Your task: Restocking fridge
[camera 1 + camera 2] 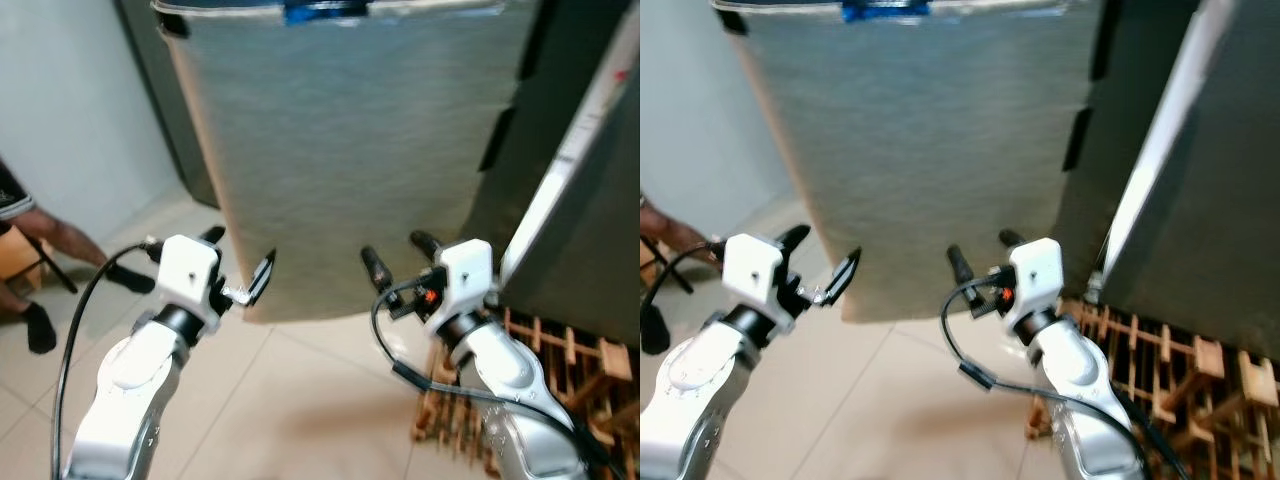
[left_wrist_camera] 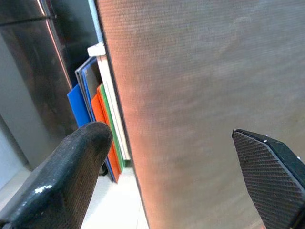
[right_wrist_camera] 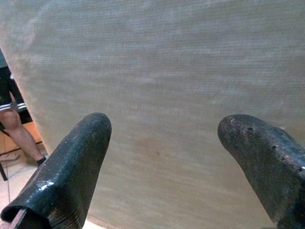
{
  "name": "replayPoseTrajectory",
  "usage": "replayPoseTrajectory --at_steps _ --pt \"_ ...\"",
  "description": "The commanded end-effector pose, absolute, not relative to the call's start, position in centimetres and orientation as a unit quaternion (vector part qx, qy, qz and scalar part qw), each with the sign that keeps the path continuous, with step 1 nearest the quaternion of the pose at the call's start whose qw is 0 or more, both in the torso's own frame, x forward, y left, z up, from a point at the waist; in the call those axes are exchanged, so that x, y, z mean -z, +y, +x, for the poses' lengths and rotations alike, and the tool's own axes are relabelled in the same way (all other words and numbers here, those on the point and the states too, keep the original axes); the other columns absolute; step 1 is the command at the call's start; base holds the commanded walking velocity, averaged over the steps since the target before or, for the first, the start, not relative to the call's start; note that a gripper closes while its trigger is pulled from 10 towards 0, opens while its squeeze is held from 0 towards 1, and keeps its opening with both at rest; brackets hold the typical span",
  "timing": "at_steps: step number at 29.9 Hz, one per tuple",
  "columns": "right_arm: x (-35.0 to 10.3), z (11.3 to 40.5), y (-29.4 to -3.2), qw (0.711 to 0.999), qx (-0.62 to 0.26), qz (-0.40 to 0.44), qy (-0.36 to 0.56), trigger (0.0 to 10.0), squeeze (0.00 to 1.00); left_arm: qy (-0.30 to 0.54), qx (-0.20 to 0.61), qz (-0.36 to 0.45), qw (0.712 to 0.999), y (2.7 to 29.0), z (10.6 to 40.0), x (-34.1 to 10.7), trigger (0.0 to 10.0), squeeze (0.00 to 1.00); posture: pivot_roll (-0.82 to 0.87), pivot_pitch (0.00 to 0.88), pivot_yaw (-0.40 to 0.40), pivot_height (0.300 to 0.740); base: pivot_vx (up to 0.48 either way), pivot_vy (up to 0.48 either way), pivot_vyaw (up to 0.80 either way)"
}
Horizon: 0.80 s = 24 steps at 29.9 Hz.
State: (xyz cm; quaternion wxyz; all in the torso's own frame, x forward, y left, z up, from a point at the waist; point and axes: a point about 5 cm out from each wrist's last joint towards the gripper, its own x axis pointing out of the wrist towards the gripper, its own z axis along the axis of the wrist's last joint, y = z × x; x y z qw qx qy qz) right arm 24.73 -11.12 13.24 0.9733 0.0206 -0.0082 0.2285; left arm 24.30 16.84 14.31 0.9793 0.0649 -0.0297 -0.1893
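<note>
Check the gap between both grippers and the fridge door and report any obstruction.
Nothing visible stands between them. The left gripper and right gripper, both open, face the grey fridge door directly across bare floor. The wooden rack sits off to the right.

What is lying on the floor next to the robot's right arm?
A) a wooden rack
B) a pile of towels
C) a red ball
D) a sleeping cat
A: a wooden rack made of crossed slats lies on the tiled floor beside the right arm, below the right gripper, at the foot of the fridge.
</note>
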Motion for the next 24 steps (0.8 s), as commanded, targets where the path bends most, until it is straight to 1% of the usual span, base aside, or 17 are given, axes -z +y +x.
replayPoseTrajectory --at_steps 1,9,24 --pt "-13.25 24.79 -11.68 0.976 -0.218 0.019 -0.007 10.0 0.00 -0.027 0.193 0.065 0.979 16.87 24.21 -14.36 10.0 0.00 0.06 0.000 0.051 0.740 0.000 0.000 0.00" --pt "-13.07 24.75 -11.91 0.977 -0.211 0.012 -0.002 10.0 0.00 -0.024 0.198 0.064 0.978 16.77 23.76 -14.36 10.0 0.00 0.06 0.000 0.049 0.740 0.000 0.000 0.00" --pt "-12.77 25.11 -12.64 0.983 -0.182 -0.004 0.011 10.0 0.00 -0.022 0.200 0.071 0.977 16.58 24.05 -14.44 10.0 0.00 0.06 0.000 0.050 0.740 0.000 0.000 0.00"
